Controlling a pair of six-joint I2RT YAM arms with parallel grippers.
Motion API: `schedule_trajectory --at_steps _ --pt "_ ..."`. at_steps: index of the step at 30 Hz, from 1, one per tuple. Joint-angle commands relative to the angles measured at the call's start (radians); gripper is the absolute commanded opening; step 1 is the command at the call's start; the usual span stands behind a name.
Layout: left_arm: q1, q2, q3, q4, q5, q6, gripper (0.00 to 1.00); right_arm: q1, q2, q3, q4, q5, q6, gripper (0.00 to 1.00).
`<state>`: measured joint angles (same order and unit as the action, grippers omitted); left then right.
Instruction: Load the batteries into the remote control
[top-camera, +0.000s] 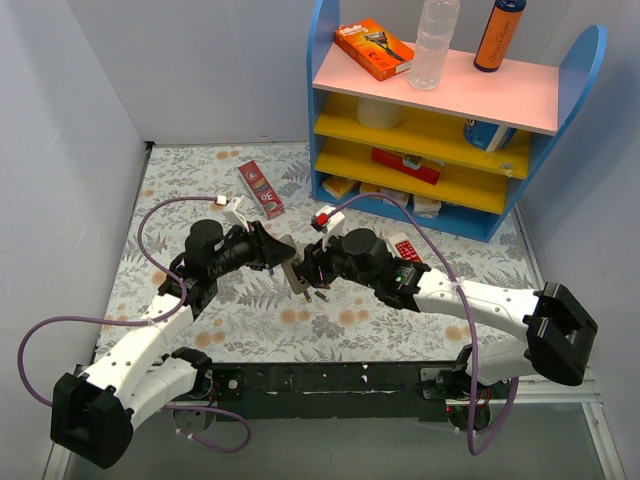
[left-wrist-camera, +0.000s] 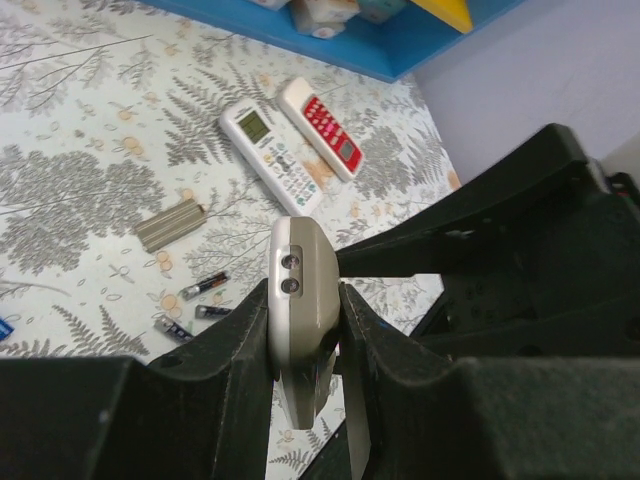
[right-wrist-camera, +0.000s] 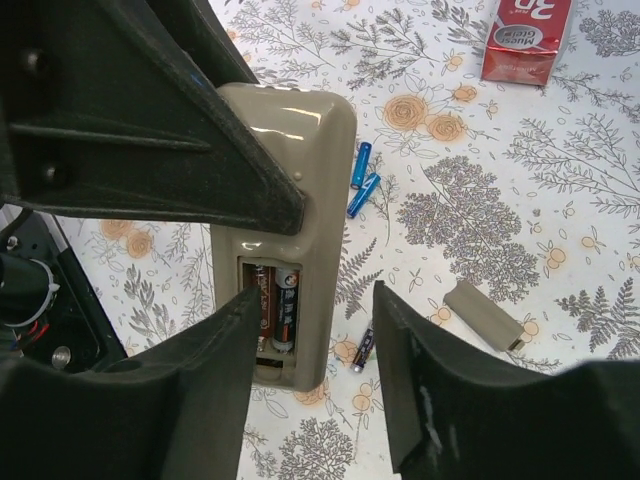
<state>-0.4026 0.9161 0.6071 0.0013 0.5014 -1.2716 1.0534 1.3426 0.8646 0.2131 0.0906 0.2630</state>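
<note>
My left gripper (left-wrist-camera: 305, 300) is shut on the remote control (left-wrist-camera: 303, 290), a beige-grey body held up above the table and seen end-on here. In the right wrist view the remote control (right-wrist-camera: 320, 200) shows its back, with the compartment open and two batteries (right-wrist-camera: 283, 305) lying inside. My right gripper (right-wrist-camera: 318, 290) is open at the remote's lower end: one finger stands in front of the compartment, the other is apart from the remote's side. Loose batteries (left-wrist-camera: 204, 287) lie on the cloth, and the battery cover (right-wrist-camera: 485, 315) lies beside them. From above, both grippers meet at the remote control (top-camera: 298, 275).
A white remote with a screen (left-wrist-camera: 268, 150) and a red-faced remote (left-wrist-camera: 322, 126) lie side by side on the cloth. Two blue batteries (right-wrist-camera: 362, 180) and a red box (right-wrist-camera: 527, 35) lie farther off. The blue-and-yellow shelf (top-camera: 420, 130) stands at the back right.
</note>
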Motion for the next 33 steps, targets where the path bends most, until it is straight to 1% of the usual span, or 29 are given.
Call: schedule_trajectory --at_steps 1,4,5,6,9,12,15,18,21,28,29,30,33 --pt "-0.004 -0.016 0.016 -0.109 -0.139 0.002 0.00 -0.009 -0.049 0.011 -0.003 -0.025 -0.065 0.58" --pt "-0.002 -0.005 0.022 -0.167 -0.225 -0.011 0.00 -0.010 -0.062 0.027 -0.078 0.021 -0.093 0.59" --pt "-0.002 -0.003 0.022 -0.191 -0.247 -0.014 0.00 -0.019 -0.059 0.039 -0.137 0.041 -0.108 0.59" --pt "-0.001 -0.005 0.023 -0.205 -0.267 -0.015 0.00 -0.027 -0.043 0.042 -0.161 0.050 -0.113 0.58" --pt "-0.002 -0.008 0.033 -0.253 -0.333 -0.015 0.00 -0.053 -0.005 0.037 -0.211 0.035 -0.131 0.57" --pt "-0.002 -0.031 0.033 -0.290 -0.382 -0.011 0.00 -0.066 0.045 0.028 -0.253 0.023 -0.148 0.53" --pt "-0.002 -0.057 0.034 -0.305 -0.386 0.000 0.00 -0.073 0.101 0.034 -0.273 0.014 -0.168 0.51" --pt "-0.002 -0.083 0.031 -0.299 -0.362 0.018 0.00 -0.087 0.154 0.045 -0.287 0.001 -0.192 0.48" --pt "-0.002 -0.080 0.040 -0.303 -0.357 0.040 0.00 -0.104 0.196 0.054 -0.291 -0.015 -0.222 0.45" --pt "-0.001 -0.056 0.045 -0.282 -0.336 0.046 0.00 -0.121 0.263 0.085 -0.319 -0.064 -0.260 0.40" --pt "0.001 -0.057 0.046 -0.284 -0.337 0.048 0.00 -0.121 0.270 0.096 -0.328 -0.080 -0.287 0.37" --pt "0.001 -0.057 0.046 -0.284 -0.337 0.049 0.00 -0.121 0.276 0.099 -0.339 -0.083 -0.289 0.37" --pt "0.004 -0.060 0.048 -0.285 -0.342 0.054 0.00 -0.121 0.276 0.106 -0.351 -0.141 -0.288 0.34"
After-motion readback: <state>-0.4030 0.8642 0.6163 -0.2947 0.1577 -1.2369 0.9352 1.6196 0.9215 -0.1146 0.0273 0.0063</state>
